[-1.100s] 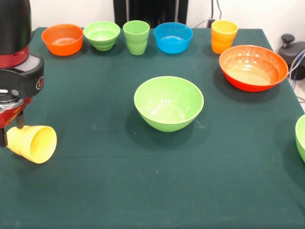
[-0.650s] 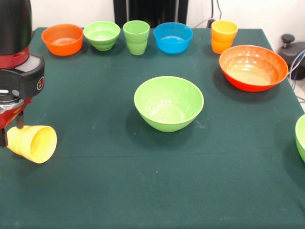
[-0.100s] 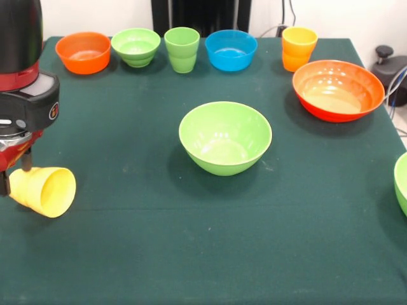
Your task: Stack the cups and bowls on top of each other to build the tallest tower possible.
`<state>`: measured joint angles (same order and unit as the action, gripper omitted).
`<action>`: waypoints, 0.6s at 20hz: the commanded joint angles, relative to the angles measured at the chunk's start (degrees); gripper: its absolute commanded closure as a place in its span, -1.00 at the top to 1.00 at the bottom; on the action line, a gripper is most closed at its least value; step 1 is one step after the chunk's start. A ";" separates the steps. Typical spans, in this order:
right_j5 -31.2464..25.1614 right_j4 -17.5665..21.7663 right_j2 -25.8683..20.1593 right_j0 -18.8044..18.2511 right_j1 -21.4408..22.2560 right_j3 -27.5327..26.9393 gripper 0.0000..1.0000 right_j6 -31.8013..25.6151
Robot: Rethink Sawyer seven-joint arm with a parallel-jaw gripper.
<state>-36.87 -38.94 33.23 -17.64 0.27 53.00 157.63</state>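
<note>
At the left edge of the green tablecloth [image 3: 127, 254], the gripper [image 3: 14, 175] is holding the yellow cup [image 3: 43, 190], its jaws closed across the cup's narrow end. The cup is lying tipped on its side, its open mouth facing right and toward the near side. Whether it is touching the cloth or hanging just above it cannot be told.

A large light green bowl [image 3: 225, 136] is sitting upright near the middle of the table, well apart from the held cup. Along the far edge, from left to right, a small orange bowl [image 3: 83, 52], a small light green bowl [image 3: 136, 46], a light green cup [image 3: 182, 49], a small blue bowl [image 3: 231, 49] and an orange-yellow cup [image 3: 298, 47] are standing in a row, all upright. A large orange-red bowl [image 3: 338, 89] is sitting just nearer than the orange-yellow cup, at the right. Part of another light green bowl [image 3: 402, 181] is showing at the right edge, cut off by the frame.
</note>
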 commanded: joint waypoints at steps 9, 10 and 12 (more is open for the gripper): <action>-3.85 2.94 -8.23 0.45 3.04 6.03 1.00 0.71; -4.05 3.00 -8.23 0.50 3.25 6.30 1.00 0.72; -4.46 3.10 -8.23 0.62 3.67 6.84 1.00 0.75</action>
<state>-36.87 -38.87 32.59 -17.64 1.88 55.04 157.63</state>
